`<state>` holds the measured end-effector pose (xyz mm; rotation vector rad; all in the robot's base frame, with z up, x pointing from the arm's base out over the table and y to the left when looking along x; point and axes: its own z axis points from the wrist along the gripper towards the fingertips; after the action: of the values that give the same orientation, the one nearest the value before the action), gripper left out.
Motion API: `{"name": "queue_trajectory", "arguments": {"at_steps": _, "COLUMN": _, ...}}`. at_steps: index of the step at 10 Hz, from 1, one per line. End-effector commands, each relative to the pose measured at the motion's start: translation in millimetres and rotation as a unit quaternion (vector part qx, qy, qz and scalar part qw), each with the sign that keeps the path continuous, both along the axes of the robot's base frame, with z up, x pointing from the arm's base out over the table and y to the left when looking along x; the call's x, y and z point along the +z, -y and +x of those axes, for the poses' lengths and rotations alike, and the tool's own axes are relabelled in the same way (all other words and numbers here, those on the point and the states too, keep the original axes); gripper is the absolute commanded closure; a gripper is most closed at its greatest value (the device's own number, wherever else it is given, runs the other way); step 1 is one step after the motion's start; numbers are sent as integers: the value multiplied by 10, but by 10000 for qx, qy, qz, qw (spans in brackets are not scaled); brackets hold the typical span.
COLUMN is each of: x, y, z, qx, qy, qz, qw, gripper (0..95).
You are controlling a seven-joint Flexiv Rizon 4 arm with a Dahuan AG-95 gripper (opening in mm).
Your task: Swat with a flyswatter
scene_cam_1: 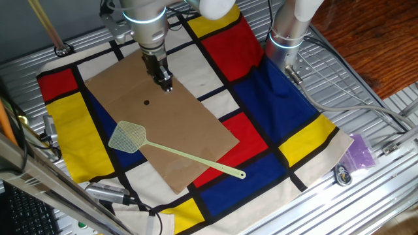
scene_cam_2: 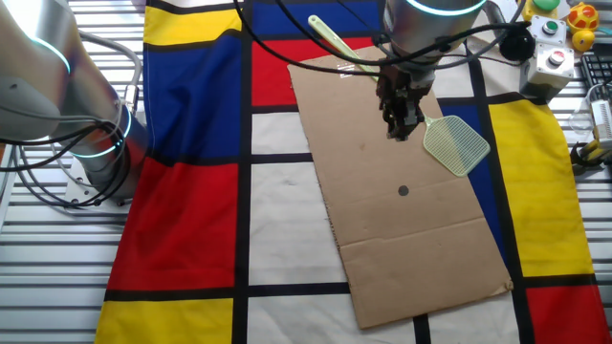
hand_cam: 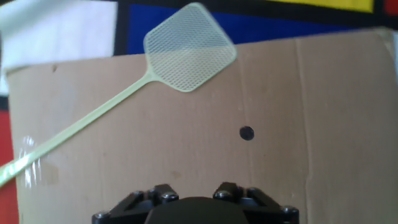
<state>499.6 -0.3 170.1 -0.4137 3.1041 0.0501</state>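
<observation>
The flyswatter point(scene_cam_1: 171, 152) lies flat and untouched on the worktop, stretched at a slant across a sheet of brown cardboard point(scene_cam_1: 176, 104) that is spread over a checked cloth point(scene_cam_1: 287, 124) of red, blue, yellow and white panels with black bands. In one fixed view its square mesh head point(scene_cam_1: 127, 136) hangs partly past the cardboard's long edge onto a blue panel, toward the side of the worktop where the yellow panels run, and its thin handle crosses the cardboard and ends over a red and blue patch near the worktop's front edge. The hand view shows the same: the mesh head point(hand_cam: 189, 47) straddling the cardboard's edge, the handle running away at a slant across the brown sheet.

The gripper point(scene_cam_1: 164, 81) hangs over the middle of the cardboard, pointing down, well apart from the flyswatter and holding nothing. Its 2 fingers stand apart. In the other fixed view the gripper point(scene_cam_2: 402, 119) sits just beside the swatter's head point(scene_cam_2: 457, 145) without touching it.

1 small dark dot point(hand_cam: 247, 133) marks the cardboard, between the gripper and the mesh head. A 2nd arm's silver base point(scene_cam_1: 287, 29) stands at the worktop's far corner.
</observation>
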Motion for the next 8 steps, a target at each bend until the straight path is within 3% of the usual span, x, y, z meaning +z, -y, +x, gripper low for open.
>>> {"name": "queue_trajectory", "arguments": {"at_steps": 1, "x": -1, "y": -4, "z": 5, "qx": 628, "qy": -8, "qz": 46, "qw": 9980, "gripper": 950}}
{"name": "queue_trajectory", "arguments": {"at_steps": 3, "x": -2, "y": -6, "z": 5, "qx": 981, "qy": -36, "qz": 38, "qw": 9952, "gripper": 950}}
{"name": "queue_trajectory", "arguments": {"at_steps": 6, "x": -3, "y": -9, "z": 7, "qx": 1590, "qy": -260, "qz": -15, "qw": 9869, "gripper": 950}}
{"name": "queue_trajectory", "arguments": {"at_steps": 8, "x": -32, "y": -134, "z": 85, "qx": 1614, "qy": -350, "qz": -95, "qw": 9862, "gripper": 950}}
